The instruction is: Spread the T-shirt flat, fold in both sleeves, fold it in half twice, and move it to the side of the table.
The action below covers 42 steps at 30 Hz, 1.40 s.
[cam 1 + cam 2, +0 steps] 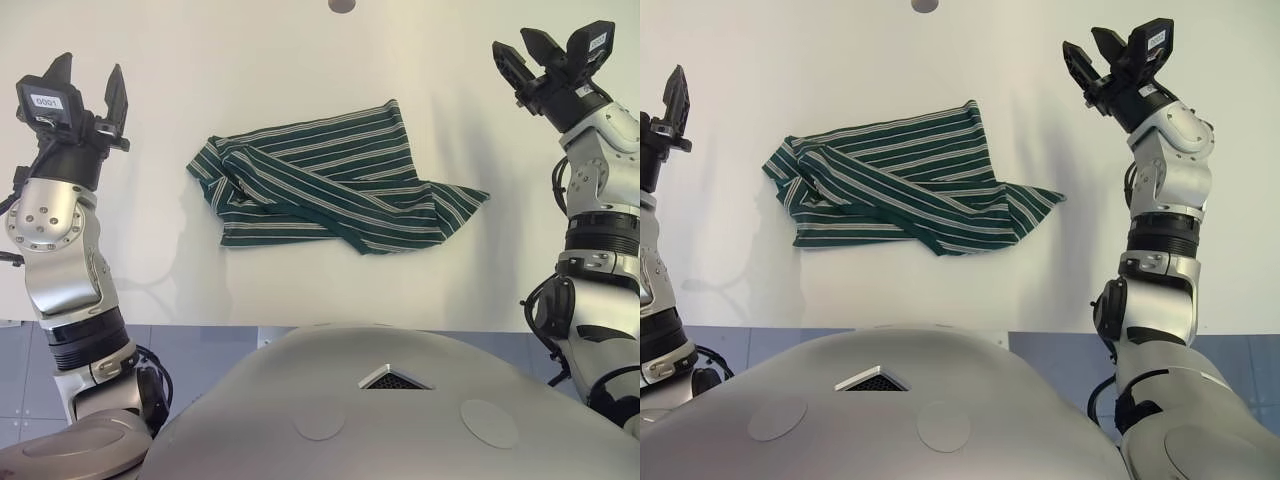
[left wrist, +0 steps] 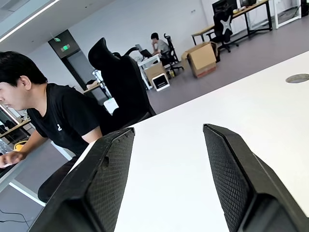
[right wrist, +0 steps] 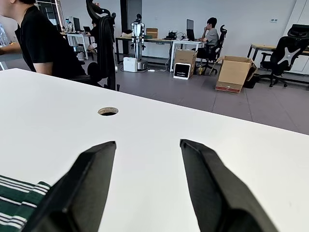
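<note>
Beyond a round cable hole [image 3: 108,111], black office chairs [image 2: 123,82], open cardboard boxes [image 3: 233,72] and desks [image 3: 260,46] stand on grey floor [image 3: 193,92].

You see the striped T-shirt [image 1: 910,185] lying crumpled on the white desk [image 1: 1040,130], with your right claw [image 1: 1117,48] spread wide, well apart to its right.

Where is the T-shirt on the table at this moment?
In the head views, the T-shirt lies crumpled near the middle of the table, between the left gripper and the right gripper, both raised and open, touching neither.
</note>
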Motion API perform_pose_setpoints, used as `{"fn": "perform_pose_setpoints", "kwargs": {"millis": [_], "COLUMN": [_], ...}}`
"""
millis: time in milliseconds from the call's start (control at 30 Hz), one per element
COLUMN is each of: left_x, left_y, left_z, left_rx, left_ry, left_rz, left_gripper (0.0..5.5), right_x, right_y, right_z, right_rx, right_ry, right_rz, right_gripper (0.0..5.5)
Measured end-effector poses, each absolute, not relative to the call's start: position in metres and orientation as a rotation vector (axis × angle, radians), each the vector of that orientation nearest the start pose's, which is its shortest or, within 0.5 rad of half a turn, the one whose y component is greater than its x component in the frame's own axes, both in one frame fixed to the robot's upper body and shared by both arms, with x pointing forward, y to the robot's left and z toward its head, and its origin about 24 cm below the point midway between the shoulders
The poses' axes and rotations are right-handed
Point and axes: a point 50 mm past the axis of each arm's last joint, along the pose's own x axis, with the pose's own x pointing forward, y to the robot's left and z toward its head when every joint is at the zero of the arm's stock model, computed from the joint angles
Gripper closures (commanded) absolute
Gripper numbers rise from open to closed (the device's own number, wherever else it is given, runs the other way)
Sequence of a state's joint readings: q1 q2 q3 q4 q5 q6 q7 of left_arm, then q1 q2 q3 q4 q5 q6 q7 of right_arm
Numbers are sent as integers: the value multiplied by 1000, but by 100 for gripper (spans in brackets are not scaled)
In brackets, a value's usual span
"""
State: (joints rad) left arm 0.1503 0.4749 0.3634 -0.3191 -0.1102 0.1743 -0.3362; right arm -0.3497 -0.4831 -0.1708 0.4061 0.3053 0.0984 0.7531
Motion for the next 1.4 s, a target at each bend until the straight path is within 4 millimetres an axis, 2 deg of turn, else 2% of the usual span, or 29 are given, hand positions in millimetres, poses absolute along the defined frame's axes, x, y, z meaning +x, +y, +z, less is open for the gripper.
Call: {"fn": "perform_pose_setpoints", "kwargs": {"millis": [133,300,400,600,700,900,1400], "left_x": [214,214,219,239,243,248,252], "left_y": [276,264,254,232,233,235,229], "left_z": [117,114,111,110,107,105,104], "left_rx": [407,292,223,155,148,182,217], "left_ry": [-22,-45,-53,-84,-75,-64,-70], "left_rz": [-40,-69,-82,-118,-119,-113,-149], "left_gripper": [290,290,290,290,290,290,290], "right_x": [299,294,296,291,298,309,311], "right_y": [-248,-239,-238,-217,-220,-212,-204], "right_z": [83,76,75,56,55,61,59], "right_rx": [-88,-92,-78,-47,-40,-59,-64], "right_ry": [107,142,124,99,79,25,17], "right_rz": [605,686,610,547,494,483,506], "right_gripper": [301,301,301,301,301,301,301]}}
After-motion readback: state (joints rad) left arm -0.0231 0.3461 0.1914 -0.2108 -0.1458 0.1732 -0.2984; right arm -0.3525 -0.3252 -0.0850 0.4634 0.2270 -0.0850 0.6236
